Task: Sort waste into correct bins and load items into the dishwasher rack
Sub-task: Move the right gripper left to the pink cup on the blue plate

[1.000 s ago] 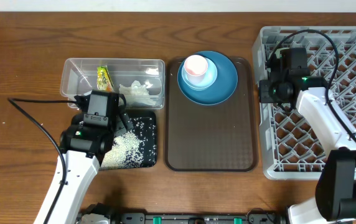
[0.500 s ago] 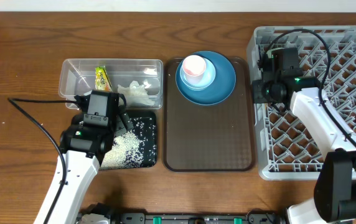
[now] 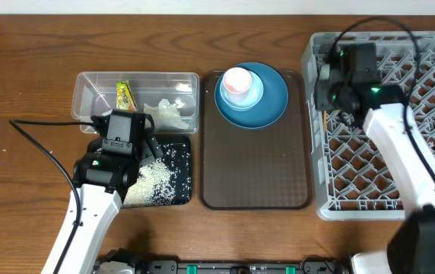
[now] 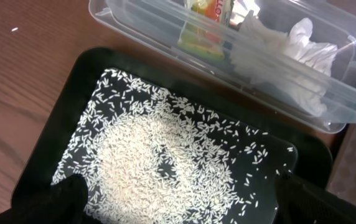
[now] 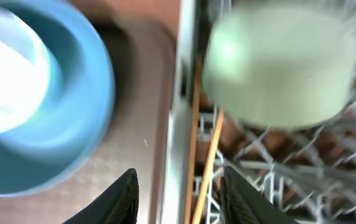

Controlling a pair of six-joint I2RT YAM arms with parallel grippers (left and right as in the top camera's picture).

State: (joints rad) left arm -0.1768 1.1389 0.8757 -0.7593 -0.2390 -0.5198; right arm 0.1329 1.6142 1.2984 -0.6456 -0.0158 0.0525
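On the wooden tabletop (image 3: 20, 76) the clear tub (image 3: 88, 91) stands at the back left. Inside it lie the yellow-green snack wrapper (image 3: 126, 95) and, to the right of it, the crumpled white tissue (image 3: 168, 113). Directly in front of the tub, almost touching it, is the black tray (image 3: 181, 152). It holds the white rice grains (image 4: 159, 162), which are gathered in one broad heap with some single grains around it.

The left claw (image 4: 184, 211) hangs above this tray. Its two fingers (image 4: 47, 202) are spread wide at the sides of the wrist view, and nothing is between them.

In the middle is the brown serving tray (image 3: 255, 167). At its far end sits the dark-blue plate (image 3: 274, 103). On the plate is the light-blue bowl (image 3: 254, 93), and the pink cup (image 3: 238, 80) stands inside this bowl. The near part of the brown tray is bare.

The grey rack (image 3: 400, 152) fills the right side. The right claw (image 5: 178, 186) is over the left edge of the rack, beside the plate. Its wrist view is blurred, but the fingers (image 5: 121, 196) are seen apart and gripping nothing. In the same view the mint-green bowl (image 5: 277, 62) is inside the rack near its left wall. The wooden chopsticks (image 5: 206, 155) lie on the lattice floor close to this wall, under the gap between the fingers.
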